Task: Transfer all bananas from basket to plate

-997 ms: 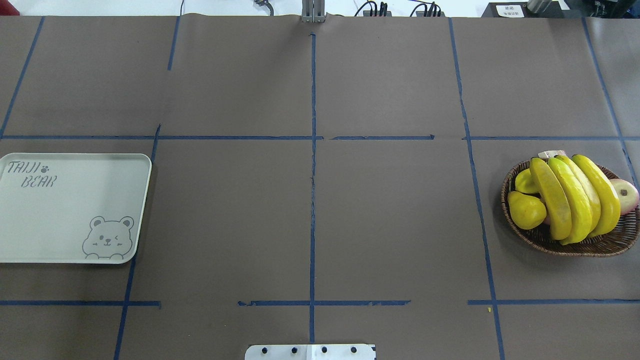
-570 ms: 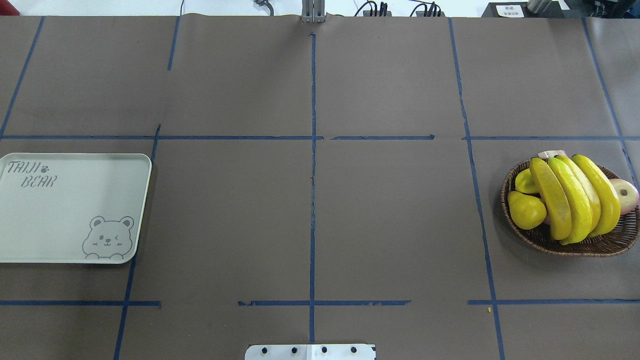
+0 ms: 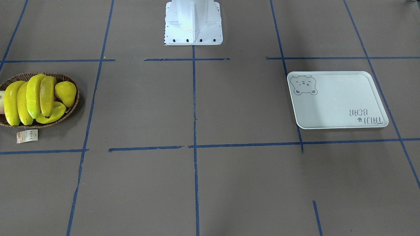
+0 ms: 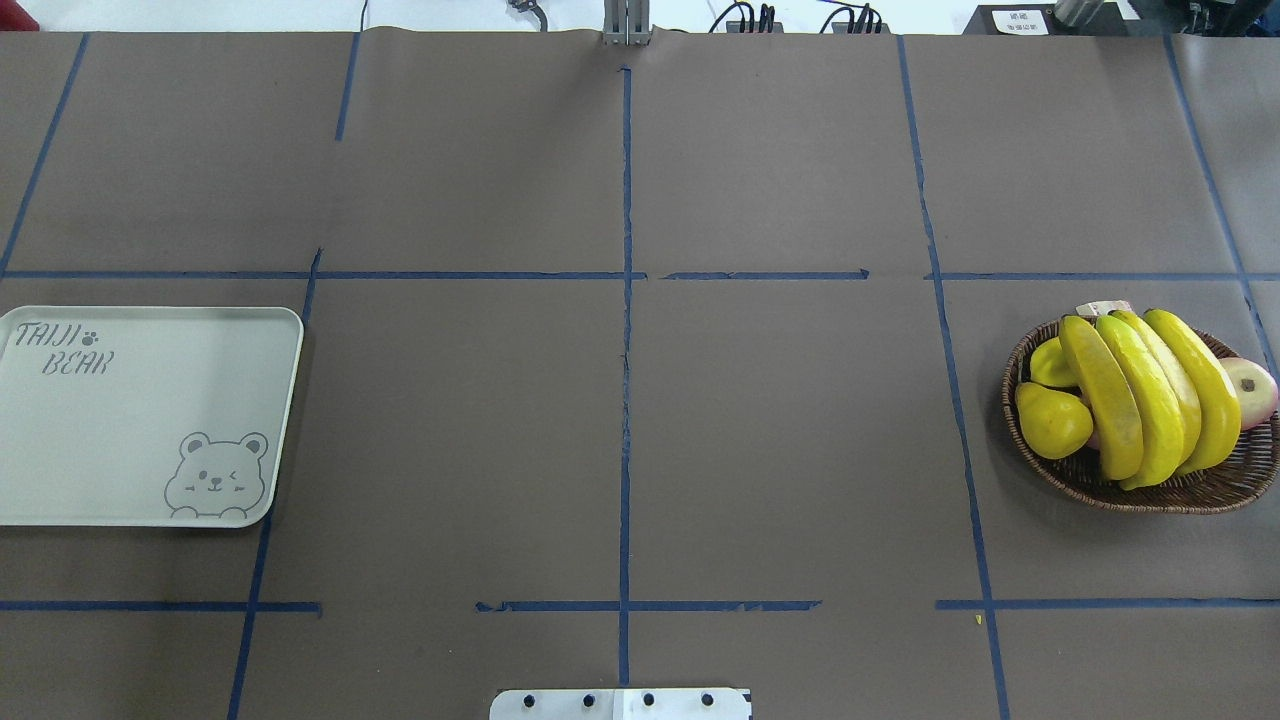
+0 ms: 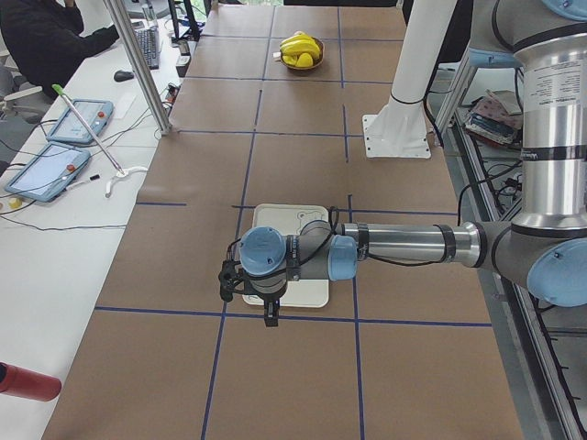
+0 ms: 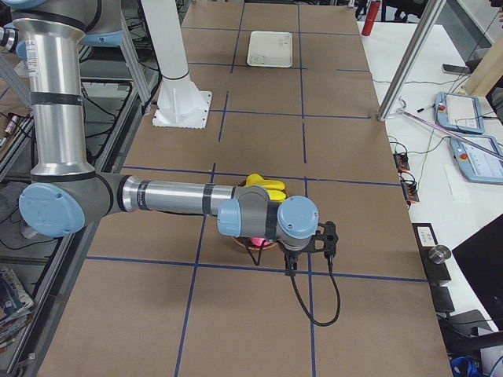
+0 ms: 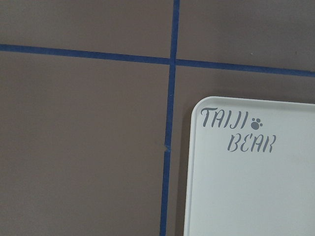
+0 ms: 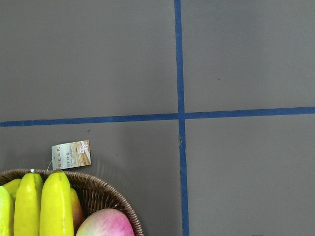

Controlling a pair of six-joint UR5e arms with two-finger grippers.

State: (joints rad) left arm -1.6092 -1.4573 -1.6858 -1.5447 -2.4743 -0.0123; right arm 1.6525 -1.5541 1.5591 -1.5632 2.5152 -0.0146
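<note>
Four long curved glossy yellow bananas (image 4: 1150, 400) lie in the shallow dark wicker basket (image 4: 1150, 497), below and just beside the right gripper (image 6: 289, 265). The flat pale-grey rectangular plate (image 4: 150, 430) lies bare below the left gripper (image 5: 271, 316). How wide either gripper's jaws stand I cannot tell. The bananas seem light, stiff and slippery; I would grip one across the middle.

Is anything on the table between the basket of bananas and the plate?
Nothing visible does. Between the basket and the plate the table shows only its brown cover and blue tape lines. Inside the basket, a yellow pear lies beside the bananas on their plate side.
</note>
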